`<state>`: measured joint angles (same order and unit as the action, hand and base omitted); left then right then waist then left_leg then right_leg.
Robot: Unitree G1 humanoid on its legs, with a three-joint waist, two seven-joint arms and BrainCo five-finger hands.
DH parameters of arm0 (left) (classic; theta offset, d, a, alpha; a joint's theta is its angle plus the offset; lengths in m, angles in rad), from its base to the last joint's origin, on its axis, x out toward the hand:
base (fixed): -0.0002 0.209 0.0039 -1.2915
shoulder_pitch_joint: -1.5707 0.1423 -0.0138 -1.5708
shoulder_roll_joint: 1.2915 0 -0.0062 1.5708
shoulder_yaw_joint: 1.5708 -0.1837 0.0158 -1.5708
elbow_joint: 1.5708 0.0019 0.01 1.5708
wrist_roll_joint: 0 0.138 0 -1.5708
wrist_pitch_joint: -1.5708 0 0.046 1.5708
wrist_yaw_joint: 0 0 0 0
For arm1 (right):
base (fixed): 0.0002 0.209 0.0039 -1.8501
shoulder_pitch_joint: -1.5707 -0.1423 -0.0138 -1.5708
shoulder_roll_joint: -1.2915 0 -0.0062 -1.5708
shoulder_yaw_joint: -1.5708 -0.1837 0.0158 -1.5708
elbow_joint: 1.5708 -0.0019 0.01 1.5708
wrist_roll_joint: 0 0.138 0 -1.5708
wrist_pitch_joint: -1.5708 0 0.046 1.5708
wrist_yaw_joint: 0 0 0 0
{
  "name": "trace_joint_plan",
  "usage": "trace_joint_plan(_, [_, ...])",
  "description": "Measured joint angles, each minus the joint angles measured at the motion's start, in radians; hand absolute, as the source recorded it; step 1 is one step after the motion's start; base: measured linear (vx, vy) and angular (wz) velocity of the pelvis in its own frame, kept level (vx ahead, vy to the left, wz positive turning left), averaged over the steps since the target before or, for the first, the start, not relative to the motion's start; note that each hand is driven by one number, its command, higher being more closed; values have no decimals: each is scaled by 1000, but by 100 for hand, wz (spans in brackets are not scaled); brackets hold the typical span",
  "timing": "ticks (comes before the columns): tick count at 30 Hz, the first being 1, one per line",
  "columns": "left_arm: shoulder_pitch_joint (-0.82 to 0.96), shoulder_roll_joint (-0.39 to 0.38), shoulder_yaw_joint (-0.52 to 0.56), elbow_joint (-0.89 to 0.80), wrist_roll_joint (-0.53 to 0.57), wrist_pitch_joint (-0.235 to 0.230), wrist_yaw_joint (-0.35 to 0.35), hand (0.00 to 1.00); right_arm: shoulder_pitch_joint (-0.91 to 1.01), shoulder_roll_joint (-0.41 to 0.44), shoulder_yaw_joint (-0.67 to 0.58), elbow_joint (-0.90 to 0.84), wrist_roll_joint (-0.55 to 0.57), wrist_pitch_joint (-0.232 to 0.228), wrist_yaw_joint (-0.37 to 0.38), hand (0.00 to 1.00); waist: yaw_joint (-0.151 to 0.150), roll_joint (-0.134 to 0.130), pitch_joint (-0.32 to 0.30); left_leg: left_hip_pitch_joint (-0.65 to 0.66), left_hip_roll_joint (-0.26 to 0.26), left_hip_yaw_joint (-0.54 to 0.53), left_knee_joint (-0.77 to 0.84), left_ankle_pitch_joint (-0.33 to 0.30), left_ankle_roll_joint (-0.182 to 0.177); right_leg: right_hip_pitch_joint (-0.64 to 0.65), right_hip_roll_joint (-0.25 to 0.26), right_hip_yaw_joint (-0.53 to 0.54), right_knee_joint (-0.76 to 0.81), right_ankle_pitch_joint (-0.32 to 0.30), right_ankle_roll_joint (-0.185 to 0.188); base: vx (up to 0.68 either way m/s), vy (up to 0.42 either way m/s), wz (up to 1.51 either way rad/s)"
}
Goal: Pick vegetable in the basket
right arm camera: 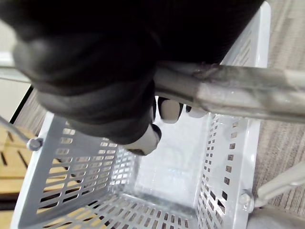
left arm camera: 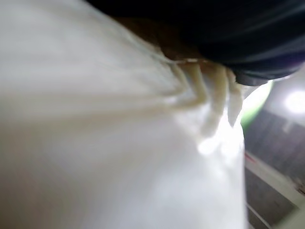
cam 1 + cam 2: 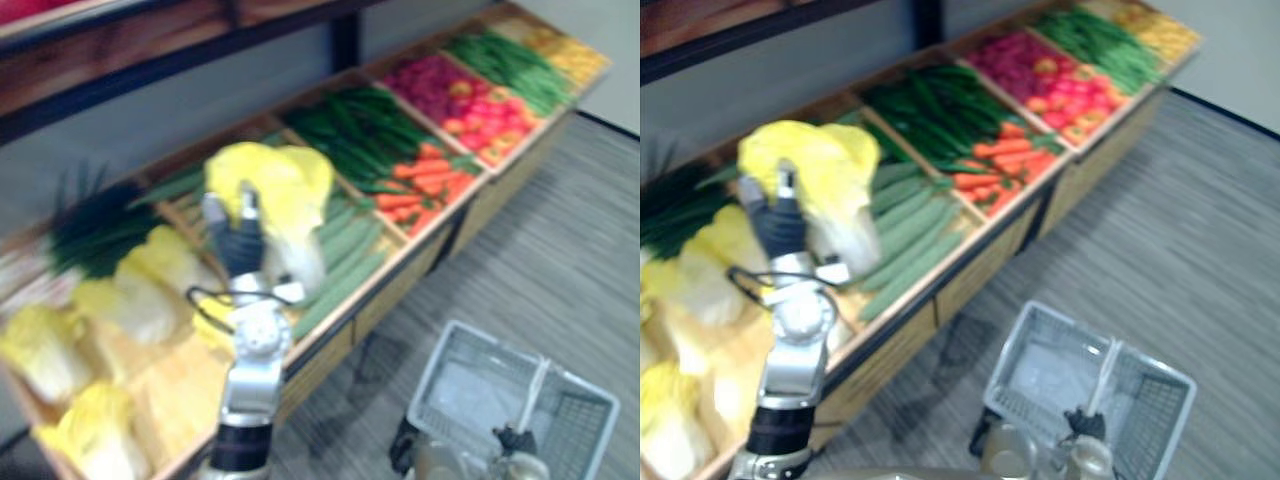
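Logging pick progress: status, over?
Left hand shut on cabbage, held above the shelf. Right hand shut on basket handle. Basket empty; nothing seen in the way.

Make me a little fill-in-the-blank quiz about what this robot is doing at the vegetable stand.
The left hand grips a ___ with yellow leaves.
The right hand holds the basket by its ___.
Inside, the basket is ___.
Missing words: cabbage; handle; empty.
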<state>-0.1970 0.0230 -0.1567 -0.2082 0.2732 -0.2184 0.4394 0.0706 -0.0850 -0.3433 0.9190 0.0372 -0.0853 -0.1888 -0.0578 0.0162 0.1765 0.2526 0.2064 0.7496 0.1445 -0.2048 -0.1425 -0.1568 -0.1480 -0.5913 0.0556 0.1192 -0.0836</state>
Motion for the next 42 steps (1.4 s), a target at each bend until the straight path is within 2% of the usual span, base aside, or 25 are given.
trace_joint_plan(2, [-33, 0, -85, 147, -43, -4, -61, 100, -4, 3, 4, -8, 0, 15, 0, 100, -1, 11, -11, 30, 0, 70, -16, -5, 0, 0, 41, 3, -46, -3, 4, 50, -61, -144])
trace_joint_plan(4, [-69, 0, -162, 302, -92, 1, -140, 100, -10, 4, 44, -31, 1, 28, 1, 100, -2, 13, -14, 53, 0, 114, -42, -11, 18, -4, 92, 24, -94, -11, 17, 42, -61, -141])
trace_joint_plan(5, [-96, -5, -211, 424, -115, 2, -190, 100, -18, 1, 69, -63, 3, 32, -1, 100, -5, 34, -18, 51, 30, 111, -30, -36, 37, -57, 92, 45, 14, -34, 2, 64, -86, -116])
trace_joint_plan(6, [-104, -2, -244, 510, -117, 7, -223, 100, -29, 3, 79, -88, 8, 35, -1, 100, -19, 8, -14, 48, 23, 107, 40, -46, 25, -106, 62, 90, 128, -73, 12, 100, -121, -138])
trace_joint_plan(7, [-94, -3, -290, 624, -138, 27, -272, 100, -46, 0, 92, -123, 9, 42, -2, 100, -20, -9, -12, 13, 62, 62, 230, -28, 54, -99, 79, 156, 129, -80, 16, 86, -111, -132])
trace_joint_plan(8, [-87, -5, -308, 671, -141, 34, -297, 100, -52, -14, 120, -142, 6, 43, -2, 100, -16, -8, -12, -14, 85, 16, 338, -1, 94, -86, 95, 192, 111, -80, 16, 104, -106, -195])
trace_joint_plan(9, [-66, -4, -343, 744, -139, 35, -342, 100, -80, -45, 210, -173, -4, 45, 1, 100, -10, -11, -5, -82, 92, -112, 517, 19, 118, -72, 119, 284, 75, -78, 18, 94, -27, -228])
trace_joint_plan(10, [-52, 1, -383, 812, -133, 34, -377, 100, -124, -70, 286, -182, -42, 54, 4, 100, -10, -6, 5, -145, 47, -261, 600, -36, 83, -46, 149, 368, 42, -78, 18, 74, 6, -230])
trace_joint_plan(11, [-50, -3, -407, 852, -130, 34, -393, 100, -135, -77, 317, -192, -52, 59, 6, 100, -9, 1, 6, -173, 21, -332, 613, -60, 73, -27, 162, 401, 23, -78, 18, 73, 62, -216])
trace_joint_plan(12, [-36, -12, -440, 914, -113, 34, -420, 100, -133, -73, 356, -227, -79, 61, 16, 100, -7, -5, 11, -213, -16, -436, 587, -95, 52, 10, 185, 453, -13, -77, 20, 51, 40, -176])
trace_joint_plan(15, [-23, -24, -471, 993, -52, 34, -447, 100, -119, -44, 397, -328, -79, 58, 36, 100, 10, -6, 18, -287, -72, -610, 343, -90, 60, 60, 219, 511, -77, -37, 76, -27, 37, -198])
trace_joint_plan(16, [-39, -43, -473, 1002, -30, 32, -445, 100, -118, -47, 406, -388, -80, 46, 40, 100, 14, 92, 17, -358, -18, -699, 167, -7, 76, 47, 300, 564, -54, -86, 122, -58, 48, -181])
trace_joint_plan(17, [-37, -50, -476, 1010, -26, 30, -444, 100, -123, -53, 411, -395, -80, 45, 40, 100, 28, 111, 26, -359, 5, -692, 192, -9, 48, 13, 320, 577, 48, -106, 78, -4, 76, -160])
trace_joint_plan(18, [-46, -50, -474, 1010, -16, 32, -437, 100, -129, -36, 436, -402, -78, 50, 37, 100, 26, 82, 40, -354, -12, -658, 212, -31, 39, -76, 292, 643, 423, -201, -28, 29, 67, -53])
trace_joint_plan(19, [-47, -49, -487, 1009, -11, 33, -441, 100, -114, -24, 438, -406, -77, 50, 35, 100, 4, 51, 32, -352, -57, -682, 207, -29, 42, -29, 235, 688, 402, -300, 61, 104, -3, 4])
trace_joint_plan(20, [-61, -50, -521, 1013, -7, 31, -446, 100, -119, -22, 440, -393, -77, 61, 34, 100, -5, 41, 47, -345, -82, -713, 201, -11, 47, 8, 221, 704, 341, -326, 90, 120, -36, 41])
trace_joint_plan(21, [-61, -55, -537, 1015, -2, 31, -443, 100, -126, -21, 477, -395, -78, 62, 34, 100, 10, 47, 44, -313, -84, -711, 112, 41, 55, 28, 227, 721, 273, -286, 88, 128, -24, 8])
trace_joint_plan(23, [-62, -55, -536, 1025, 6, 35, -430, 100, -141, 1, 557, -400, -80, 62, 41, 100, 11, 38, 42, -260, -89, -693, 8, 83, 52, 49, 229, 748, 214, -254, 90, 120, 50, -33])
trace_joint_plan(25, [-63, -51, -546, 1029, 6, 42, -411, 100, -145, 3, 622, -407, -119, 62, 45, 100, 30, 28, 38, -240, -97, -664, -33, 94, 56, 40, 229, 771, 209, -250, 90, 147, 67, -38])
trace_joint_plan(30, [-75, -44, -553, 1029, 5, 67, -355, 100, -129, -22, 693, -548, -115, 72, 79, 100, 35, -43, 37, -232, -134, -618, -43, 76, 83, -8, 201, 796, 286, -288, 100, 114, 93, -25])
trace_joint_plan(31, [-77, -40, -553, 1028, 6, 68, -337, 0, -127, -40, 726, -575, -115, 72, 95, 100, 35, -57, 36, -223, -143, -615, -42, 76, 83, -18, 194, 791, 313, -289, 100, 90, 64, -23])
trace_joint_plan(37, [-77, -9, -549, 974, 7, 76, -287, 0, -104, -86, 763, -694, -89, 72, 129, 100, 34, -74, 36, -197, -164, -596, -64, 57, 113, -32, 146, 708, 355, -289, 104, 22, 62, -7])
trace_joint_plan(39, [-77, 13, -544, 968, 9, 78, -268, 0, -105, -97, 800, -721, -37, 72, 153, 100, 35, -88, 36, -197, -168, -594, -81, 59, 119, -30, 129, 666, 324, -284, 112, -33, 46, -7])
trace_joint_plan(40, [-78, 32, -537, 968, 18, 81, -250, 0, -101, -103, 835, -727, 16, 71, 168, 100, 34, -92, 38, -178, -158, -603, -98, 47, 140, -50, 123, 613, 355, -289, 121, 0, 0, 0])
trace_joint_plan(42, [-78, 31, -519, 968, 28, 89, -246, 0, -88, -103, 849, -728, 57, 71, 184, 100, 33, -89, 39, -162, -147, -612, -105, 42, 137, -61, 123, 582, 364, -308, 91, 9, -6, 6])
